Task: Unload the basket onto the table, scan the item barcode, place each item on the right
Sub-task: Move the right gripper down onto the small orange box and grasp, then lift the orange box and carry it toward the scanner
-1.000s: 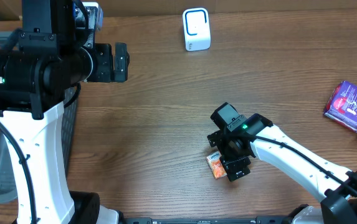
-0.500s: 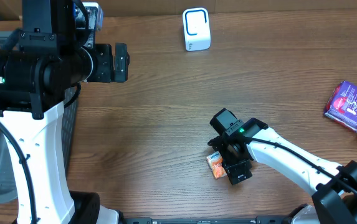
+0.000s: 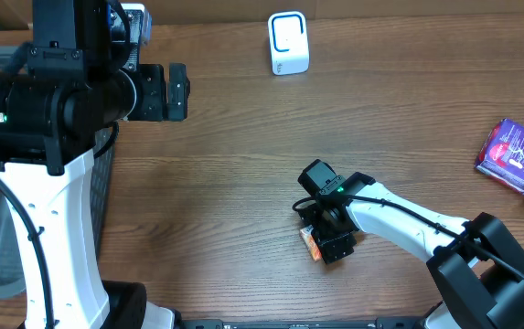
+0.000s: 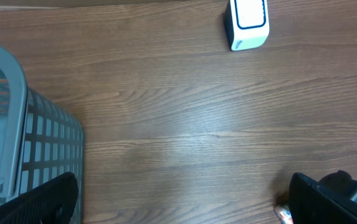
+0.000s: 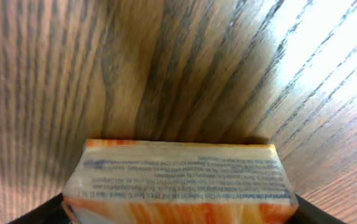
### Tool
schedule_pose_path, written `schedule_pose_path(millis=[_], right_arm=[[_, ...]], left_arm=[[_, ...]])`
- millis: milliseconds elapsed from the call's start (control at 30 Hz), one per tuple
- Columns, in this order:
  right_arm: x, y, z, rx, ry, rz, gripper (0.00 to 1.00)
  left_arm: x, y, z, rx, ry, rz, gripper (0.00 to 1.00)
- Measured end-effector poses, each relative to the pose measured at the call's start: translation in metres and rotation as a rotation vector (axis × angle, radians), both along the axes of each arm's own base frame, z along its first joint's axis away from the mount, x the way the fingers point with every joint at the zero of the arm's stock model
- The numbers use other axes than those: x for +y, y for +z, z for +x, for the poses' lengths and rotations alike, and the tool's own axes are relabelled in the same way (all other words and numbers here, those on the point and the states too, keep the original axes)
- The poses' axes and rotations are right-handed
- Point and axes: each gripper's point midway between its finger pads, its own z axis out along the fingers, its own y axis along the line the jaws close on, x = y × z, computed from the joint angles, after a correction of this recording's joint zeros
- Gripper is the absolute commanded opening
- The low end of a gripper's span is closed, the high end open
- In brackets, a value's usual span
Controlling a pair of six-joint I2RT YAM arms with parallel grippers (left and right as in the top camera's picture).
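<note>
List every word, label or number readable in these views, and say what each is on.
No text can be quoted.
Orange packet: lines of blue print, too blurred to read.
Purple packet: pale print, too small to read.
Scanner: no text visible.

Table: scanner, orange pkt, purple pkt.

A small orange packet is lying on the brown wooden table, partly under the right gripper. A white boxy scanner is standing behind it, and a grey lattice basket is sitting far left.
</note>
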Motion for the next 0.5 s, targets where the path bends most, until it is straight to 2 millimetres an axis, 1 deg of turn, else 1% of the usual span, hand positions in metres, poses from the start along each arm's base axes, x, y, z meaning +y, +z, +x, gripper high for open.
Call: schedule_pose_path(millis=[233,400,500], right_arm=[[0.004,0.001,-0.005,0.021,0.04,0.033,0.64],[0.014,0.003,-0.016,0.077,0.1,0.106,0.64],[0.026,0.008,-0.023,0.116,0.144,0.182,0.64]], left_arm=[[0.0,0.0,0.0,0.0,0.0,0.0,1.0],[0.0,0.0,0.0,0.0,0.0,0.0,1.0],[0.0,0.0,0.0,0.0,0.0,0.0,1.0]])
